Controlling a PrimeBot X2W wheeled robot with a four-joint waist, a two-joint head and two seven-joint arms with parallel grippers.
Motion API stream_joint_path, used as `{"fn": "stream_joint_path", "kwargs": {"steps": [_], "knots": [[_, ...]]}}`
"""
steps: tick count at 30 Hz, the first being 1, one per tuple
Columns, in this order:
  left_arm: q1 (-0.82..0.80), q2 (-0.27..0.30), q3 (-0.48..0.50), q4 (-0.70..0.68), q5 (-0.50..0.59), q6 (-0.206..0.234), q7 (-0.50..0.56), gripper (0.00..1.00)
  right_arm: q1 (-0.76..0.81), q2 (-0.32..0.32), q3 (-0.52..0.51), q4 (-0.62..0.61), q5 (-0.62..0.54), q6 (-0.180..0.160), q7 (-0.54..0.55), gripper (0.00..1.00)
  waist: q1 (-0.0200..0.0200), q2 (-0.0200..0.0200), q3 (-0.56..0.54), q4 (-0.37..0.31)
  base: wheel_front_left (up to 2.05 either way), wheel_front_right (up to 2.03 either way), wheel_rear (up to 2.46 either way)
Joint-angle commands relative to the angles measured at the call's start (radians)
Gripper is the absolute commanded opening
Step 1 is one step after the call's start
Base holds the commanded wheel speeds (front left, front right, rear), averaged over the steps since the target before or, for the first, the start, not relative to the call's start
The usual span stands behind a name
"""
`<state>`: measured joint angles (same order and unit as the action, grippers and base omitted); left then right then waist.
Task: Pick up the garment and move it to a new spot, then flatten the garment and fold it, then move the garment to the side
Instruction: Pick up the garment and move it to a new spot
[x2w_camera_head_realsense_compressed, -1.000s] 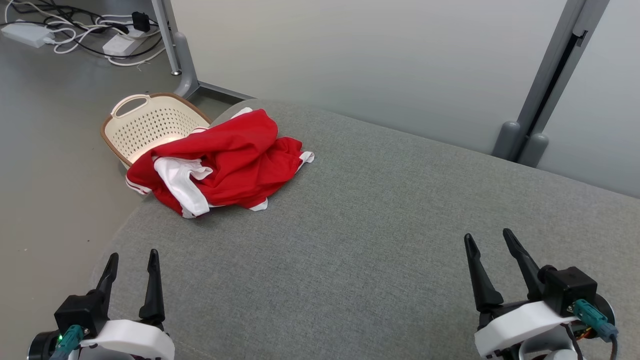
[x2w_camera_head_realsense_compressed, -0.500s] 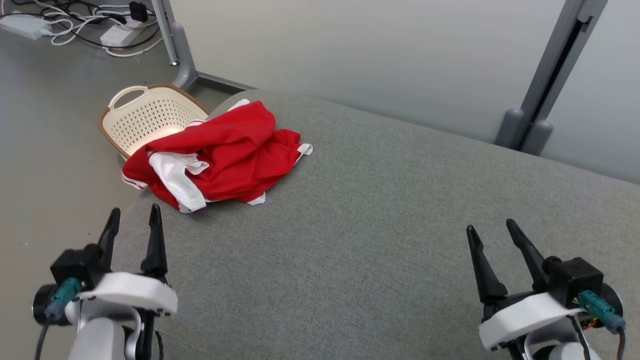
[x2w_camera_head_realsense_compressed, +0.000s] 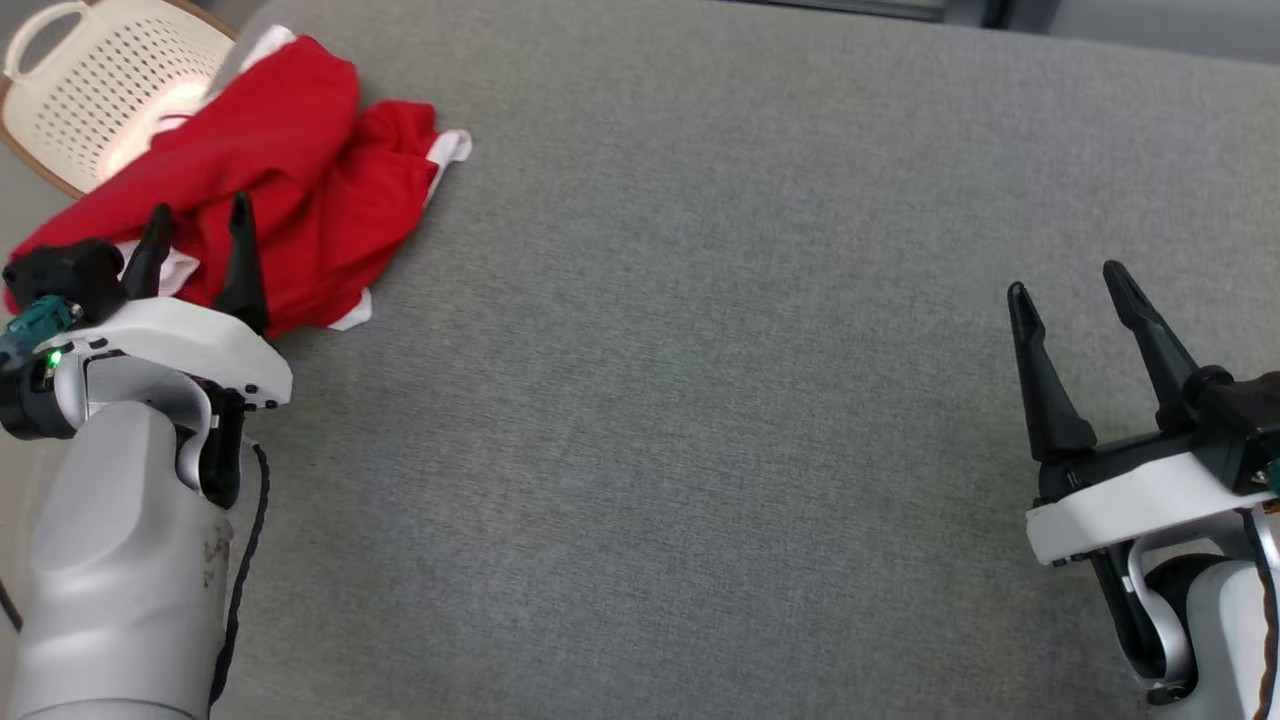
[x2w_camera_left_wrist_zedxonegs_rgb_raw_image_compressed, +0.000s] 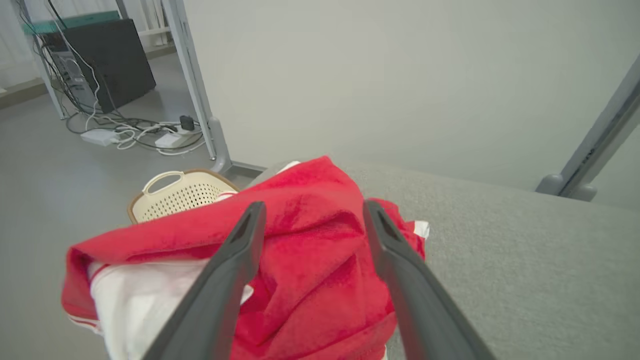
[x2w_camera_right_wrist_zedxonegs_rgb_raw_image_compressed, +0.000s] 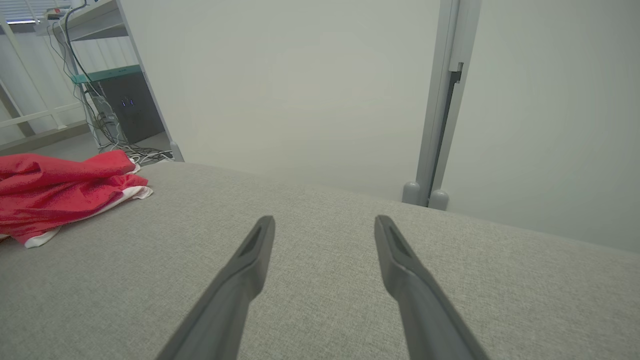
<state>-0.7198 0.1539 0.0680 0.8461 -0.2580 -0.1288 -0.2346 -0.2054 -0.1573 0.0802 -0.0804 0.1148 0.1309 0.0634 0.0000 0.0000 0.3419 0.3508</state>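
The garment (x2w_camera_head_realsense_compressed: 300, 180) is a crumpled red shirt with white trim, heaped at the far left corner of the grey padded table (x2w_camera_head_realsense_compressed: 700, 350). In the left wrist view the garment (x2w_camera_left_wrist_zedxonegs_rgb_raw_image_compressed: 310, 250) lies straight ahead between the fingers. My left gripper (x2w_camera_head_realsense_compressed: 197, 215) stands open over the near edge of the heap, its fingertips in front of the red cloth, nothing between them. My right gripper (x2w_camera_head_realsense_compressed: 1065, 278) is open above bare table at the right, far from the garment (x2w_camera_right_wrist_zedxonegs_rgb_raw_image_compressed: 60, 190), which lies at the left in the right wrist view.
A cream perforated basket (x2w_camera_head_realsense_compressed: 80, 90) sits on the floor just past the table's left corner, partly under the cloth. Cables and a power strip (x2w_camera_left_wrist_zedxonegs_rgb_raw_image_compressed: 130, 137) lie on the floor beyond. A grey post (x2w_camera_right_wrist_zedxonegs_rgb_raw_image_compressed: 440, 125) stands behind the table's far edge.
The head camera has tilted down, shifting the whole picture. My left arm has reached forward so its open fingers now overlap the garment's near edge. The right gripper stays open.
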Motion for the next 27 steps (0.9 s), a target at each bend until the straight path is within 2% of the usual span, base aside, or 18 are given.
{"fn": "stream_joint_path", "kwargs": {"steps": [1, 8, 9, 10, 11, 16, 20, 23, 27], "knots": [[-0.036, 0.015, -0.005, 0.042, -0.016, -0.001, 0.011, 1.00, -0.018, -0.007, 0.001, -0.008, -0.002, 0.000, 0.005, 1.00, 0.0000, 0.0000, 0.115, -0.083, 0.00, 0.00, 0.00], [-0.154, 0.082, 0.002, 0.273, -0.049, 0.008, 0.095, 1.00, -0.048, -0.008, -0.004, -0.009, -0.001, 0.000, -0.003, 1.00, 0.0000, 0.0000, 0.162, -0.100, 0.00, 0.00, 0.00], [-0.165, 0.086, 0.002, 0.290, -0.049, 0.014, 0.095, 0.87, -0.049, -0.007, -0.007, -0.008, -0.001, 0.000, -0.004, 1.00, 0.0000, 0.0000, 0.164, -0.098, 0.00, 0.00, 0.00], [-0.179, 0.092, 0.005, 0.303, -0.053, 0.018, 0.088, 0.40, -0.051, -0.006, -0.009, -0.008, -0.003, 0.000, -0.005, 1.00, 0.0000, 0.0000, 0.166, -0.096, 0.00, 0.00, 0.00], [-0.189, 0.097, 0.000, 0.311, -0.048, 0.021, 0.076, 0.00, -0.054, -0.006, -0.012, -0.008, -0.003, 0.000, -0.007, 1.00, 0.0000, 0.0000, 0.167, -0.093, 0.00, 0.00, 0.00], [-0.215, 0.102, -0.006, 0.318, -0.050, 0.014, 0.003, 0.00, -0.053, -0.006, -0.021, 0.005, -0.004, 0.000, -0.009, 1.00, 0.0000, 0.0000, 0.150, -0.070, 0.00, 0.00, 0.00], [-0.206, 0.119, -0.006, 0.268, -0.042, 0.011, -0.027, 0.00, -0.036, -0.001, -0.025, 0.025, 0.002, 0.000, -0.018, 1.00, 0.0000, 0.0000, 0.101, -0.057, 0.00, 0.00, 0.00], [-0.177, 0.139, 0.009, 0.157, -0.036, 0.010, -0.032, 0.00, -0.018, 0.011, -0.023, 0.040, 0.006, 0.000, -0.031, 1.00, 0.0000, 0.0000, 0.048, -0.054, 0.00, 0.00, 0.00], [-0.097, 0.134, 0.028, -0.025, -0.015, 0.010, -0.031, 0.00, 0.009, 0.032, -0.031, 0.065, 0.017, 0.000, -0.050, 1.00, 0.0000, 0.0000, -0.038, -0.054, 0.00, 0.00, 0.00]]}}
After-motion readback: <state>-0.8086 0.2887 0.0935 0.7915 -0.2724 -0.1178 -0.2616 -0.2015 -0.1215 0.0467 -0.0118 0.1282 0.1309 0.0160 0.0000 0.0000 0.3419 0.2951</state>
